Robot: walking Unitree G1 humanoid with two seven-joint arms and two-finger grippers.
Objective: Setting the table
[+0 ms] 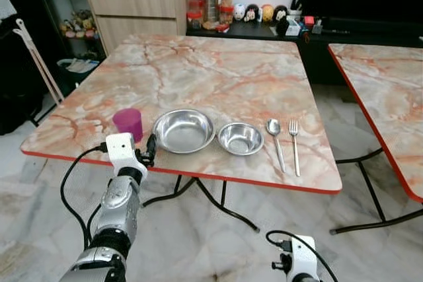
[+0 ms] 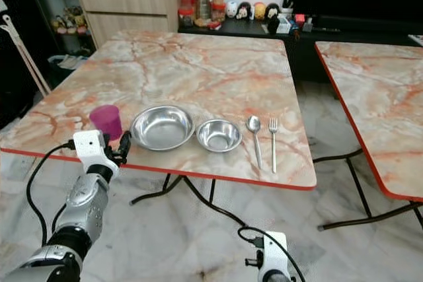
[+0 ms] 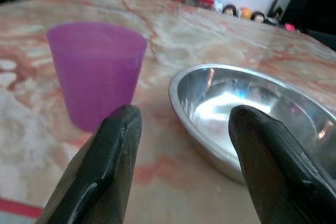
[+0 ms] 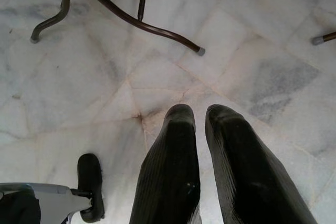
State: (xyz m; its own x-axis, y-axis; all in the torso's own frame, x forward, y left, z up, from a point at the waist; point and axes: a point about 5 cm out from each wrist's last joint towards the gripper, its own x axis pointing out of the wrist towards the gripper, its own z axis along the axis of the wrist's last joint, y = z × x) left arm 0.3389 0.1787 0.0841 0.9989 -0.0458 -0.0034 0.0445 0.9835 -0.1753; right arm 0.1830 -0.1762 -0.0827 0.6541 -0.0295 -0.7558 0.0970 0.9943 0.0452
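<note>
We see a place setting lined along the marble surface (image 1: 218, 70)'s near edge: large steel bowl (image 1: 183, 130), small steel bowl (image 1: 240, 138), purple cup (image 1: 128, 123), spoon (image 1: 275, 138), fork (image 1: 294, 143). Our left gripper (image 3: 184, 145), fingers apart, faces the large bowl's left rim; our right gripper (image 4: 202, 129) hangs nearly closed.

No text, label or number is legible on anything.
</note>
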